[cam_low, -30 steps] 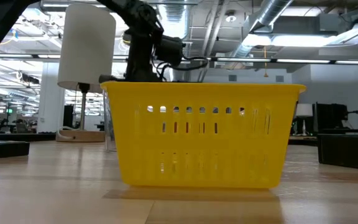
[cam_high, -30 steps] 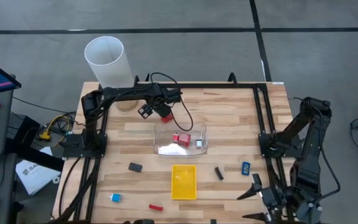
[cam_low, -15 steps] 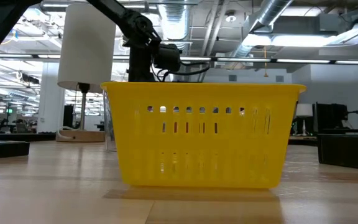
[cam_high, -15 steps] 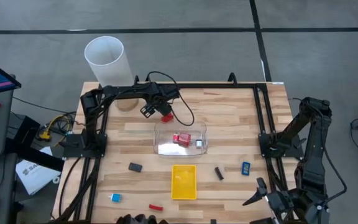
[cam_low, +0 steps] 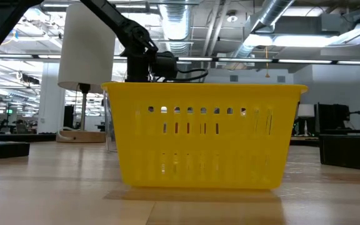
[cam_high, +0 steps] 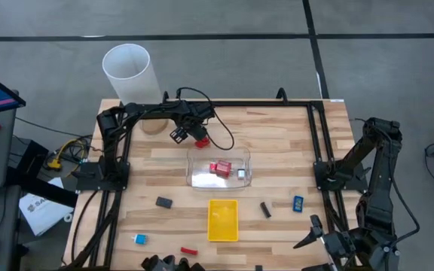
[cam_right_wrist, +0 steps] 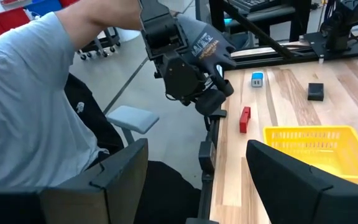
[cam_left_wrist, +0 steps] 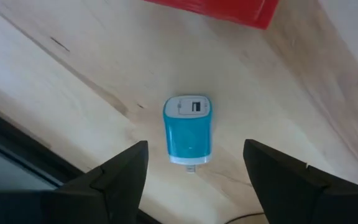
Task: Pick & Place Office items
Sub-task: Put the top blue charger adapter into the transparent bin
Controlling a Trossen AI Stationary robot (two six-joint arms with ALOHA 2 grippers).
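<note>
Left wrist view shows a blue-and-white piece (cam_left_wrist: 188, 129) flat on the wooden table (cam_left_wrist: 303, 106), between the left gripper's (cam_left_wrist: 195, 149) wide-spread fingers. Its long axis runs along the fingers, so its narrow width faces their closing line. A red block (cam_left_wrist: 229, 9) lies just beyond, and what is probably the table's dark edge sits near one finger. The right gripper (cam_high: 319, 239), also spread wide, waits at the front right corner, well apart.

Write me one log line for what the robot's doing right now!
left end effector: open, above blue-and-white piece | right end effector: open, idle beside table
</note>
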